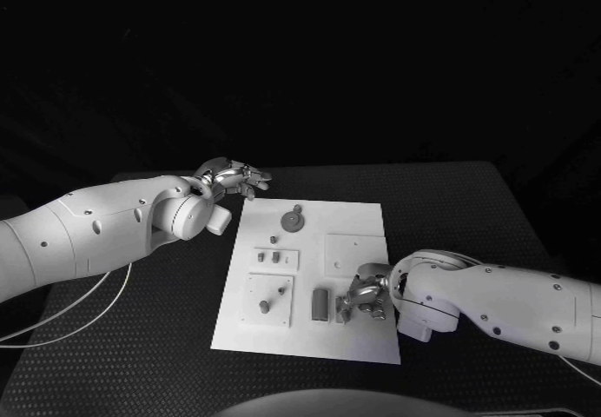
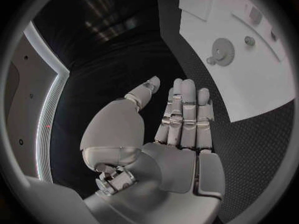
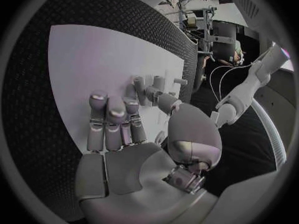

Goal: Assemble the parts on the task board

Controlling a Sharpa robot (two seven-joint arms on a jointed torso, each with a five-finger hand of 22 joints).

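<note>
Honestly, right hand (image 1: 367, 294) hovers empty, fingers apart, over loose parts (image 1: 320, 305); left hand (image 1: 233, 180) open too; a clumsy descent could scatter them.

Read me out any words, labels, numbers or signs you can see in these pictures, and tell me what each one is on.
None can be read. The task board, the parts on it, the left hand and the right hand show no print, label or number in any view.

Black textured table (image 1: 476, 217) w/ dark, unlit bkgd behind; nothing else discernible.
</note>
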